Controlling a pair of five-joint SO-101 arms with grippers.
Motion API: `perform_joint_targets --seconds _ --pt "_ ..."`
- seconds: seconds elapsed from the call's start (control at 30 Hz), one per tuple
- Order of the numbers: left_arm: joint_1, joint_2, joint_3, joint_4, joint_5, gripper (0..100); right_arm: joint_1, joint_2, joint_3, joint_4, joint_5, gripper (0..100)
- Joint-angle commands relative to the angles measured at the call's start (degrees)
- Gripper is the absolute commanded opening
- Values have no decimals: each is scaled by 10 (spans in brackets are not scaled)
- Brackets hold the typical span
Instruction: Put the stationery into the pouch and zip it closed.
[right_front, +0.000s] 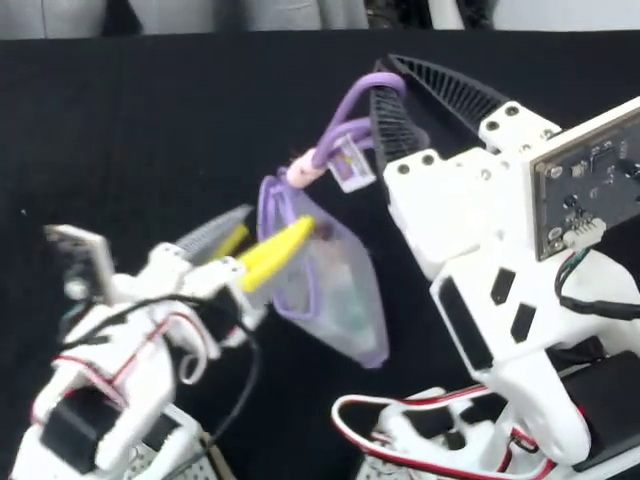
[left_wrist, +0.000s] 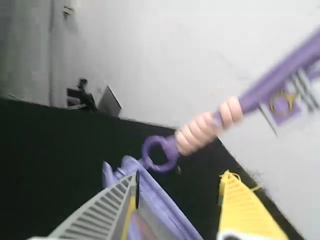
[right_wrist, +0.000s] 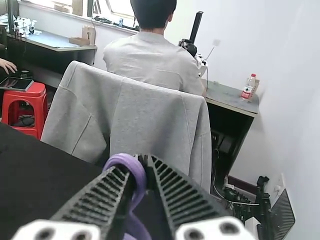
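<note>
A see-through purple pouch (right_front: 335, 295) hangs in the air over the black table, with blurred coloured contents showing through its wall. Its purple strap (right_front: 350, 110) runs up from pink beads (right_front: 303, 172) and a small tag (right_front: 350, 165) to my right gripper (right_front: 383, 80), which is shut on the strap's loop (right_wrist: 131, 175). My left gripper (right_front: 278, 218) stands open around the pouch's upper end, with the yellow finger (left_wrist: 245, 210) in front and the grey finger (left_wrist: 100, 217) behind. The zip's ring pull (left_wrist: 157, 152) and the beads (left_wrist: 205, 127) lie beyond those fingers' tips; the pouch edge (left_wrist: 150, 200) rests near the grey one.
The black table (right_front: 150, 120) spreads out under and behind the pouch. Both arms' white bodies and red and black cables (right_front: 400, 420) crowd the near edge. Beyond the table's far side stands a chair with a grey jacket (right_wrist: 125, 115) over it.
</note>
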Motion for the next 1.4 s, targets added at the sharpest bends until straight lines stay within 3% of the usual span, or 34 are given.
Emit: perform_joint_targets --seconds 0.0,0.1,0.2,0.43,0.57,0.7,0.83,0.97,1.13,1.37 --pt "-158 -4 -75 11 8 263 10 4 0 -17 4 11" --pt "-305 -4 -80 9 18 260 19 4 7 -25 4 11" --pt "-378 2 -56 -24 58 260 40 4 47 -72 0 11" --pt "-345 2 79 -158 62 260 51 0 191 -243 -9 11" --pt "-342 2 124 -211 62 260 135 4 182 -263 -89 11" --pt "-341 2 127 -213 62 260 198 5 167 -263 -111 11" --pt "-341 -1 130 -213 62 260 197 7 168 -270 -114 11" --pt "-341 -2 131 -213 62 260 147 46 158 -312 -112 11" --pt "-341 -2 131 -213 62 260 86 156 26 -301 -90 11" --pt "-341 -3 131 -213 62 260 33 344 -309 -194 -88 11"
